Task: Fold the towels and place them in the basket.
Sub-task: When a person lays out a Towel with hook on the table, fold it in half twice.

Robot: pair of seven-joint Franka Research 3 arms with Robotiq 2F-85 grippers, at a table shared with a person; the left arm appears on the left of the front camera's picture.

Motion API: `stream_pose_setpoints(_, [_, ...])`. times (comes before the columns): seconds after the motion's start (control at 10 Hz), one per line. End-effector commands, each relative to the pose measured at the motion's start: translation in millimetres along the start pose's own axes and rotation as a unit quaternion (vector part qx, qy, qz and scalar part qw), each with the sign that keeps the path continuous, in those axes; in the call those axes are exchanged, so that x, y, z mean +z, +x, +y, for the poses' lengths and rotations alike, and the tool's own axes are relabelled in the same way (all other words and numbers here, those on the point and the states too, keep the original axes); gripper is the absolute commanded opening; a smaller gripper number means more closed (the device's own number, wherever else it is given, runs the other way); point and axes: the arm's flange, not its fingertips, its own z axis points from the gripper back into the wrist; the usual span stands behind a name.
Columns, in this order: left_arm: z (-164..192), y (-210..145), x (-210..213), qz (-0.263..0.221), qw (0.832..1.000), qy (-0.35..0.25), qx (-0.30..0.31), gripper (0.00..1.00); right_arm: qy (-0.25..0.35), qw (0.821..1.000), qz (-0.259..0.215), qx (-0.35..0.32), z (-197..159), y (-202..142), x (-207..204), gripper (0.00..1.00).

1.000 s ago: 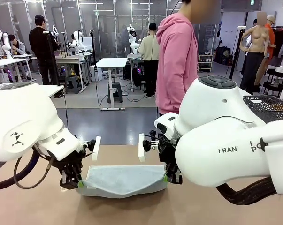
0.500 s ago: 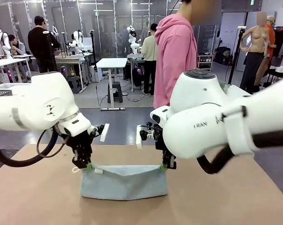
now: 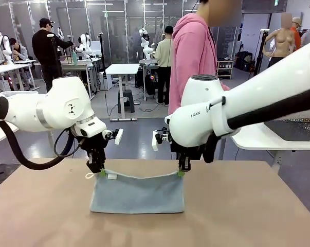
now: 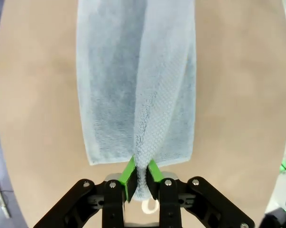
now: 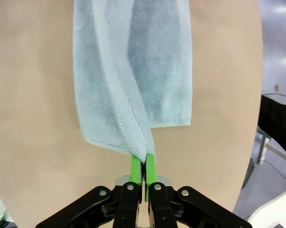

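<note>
Both claws grip one cloth. From the front, the left gripper (image 3: 99, 170) is clenched on the far left corner of the pale blue-grey terry cloth towel (image 3: 138, 193), and the right gripper (image 3: 181, 173) is clenched on the far right corner. The raised edge between them hangs a little slack. The rest of the towel lies on the light brown flat table (image 3: 237, 216), near its middle. A small white loop (image 3: 89, 175) hangs at the left corner. A person in a pink hooded sweater (image 3: 193, 62) stands at the far side.

From the left wrist, the green pads (image 4: 129, 172) pinch a bunched corner, and the towel runs away from them in two layers.

From the right wrist, the pads press tightly on a thin twisted corner, with one layer over the other.

I judge that the step is a fold in half, almost finished. To do it well, both corners should go down together at equal height and land edge on edge, before the grip lets go.
</note>
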Motion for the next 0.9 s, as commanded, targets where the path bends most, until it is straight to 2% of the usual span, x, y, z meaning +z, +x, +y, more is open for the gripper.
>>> stream_pose_setpoints(0.0, [29.5,1.2,-2.9,0.002,0.999,-0.034,-0.01,0.09,0.024,1.0,0.005,0.012,-34.3,7.5,-13.2,0.05])
stream_pose_setpoints(0.2, [52.3,-6.9,-13.9,-0.01,0.999,-0.05,-0.01,0.09,0.031,0.999,0.003,-0.003,-58.1,11.7,-33.6,0.05])
stream_pose_setpoints(0.4, [69.2,-12.9,-29.3,0.017,0.998,-0.061,0.002,0.09,0.014,1.0,0.002,-0.003,-74.4,17.3,-47.7,0.05])
stream_pose_setpoints(0.8, [81.6,-15.7,-46.3,0.041,0.997,-0.061,0.022,0.09,0.013,0.999,0.01,-0.029,-93.0,15.3,-59.4,0.05])
